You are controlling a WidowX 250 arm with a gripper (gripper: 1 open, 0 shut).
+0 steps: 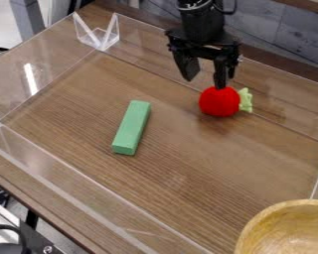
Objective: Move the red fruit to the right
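Observation:
The red fruit point(221, 101) lies on the wooden table, right of centre, its pale-green leafy tuft pointing right. My black gripper point(205, 75) hangs just above and a little behind it, pointing down. Its two fingers are spread apart with nothing between them, and they stand clear of the fruit's top.
A long green block point(131, 127) lies left of centre. Low clear acrylic walls point(95, 35) ring the wooden surface. The rim of a wooden bowl point(292, 230) shows at the bottom right corner.

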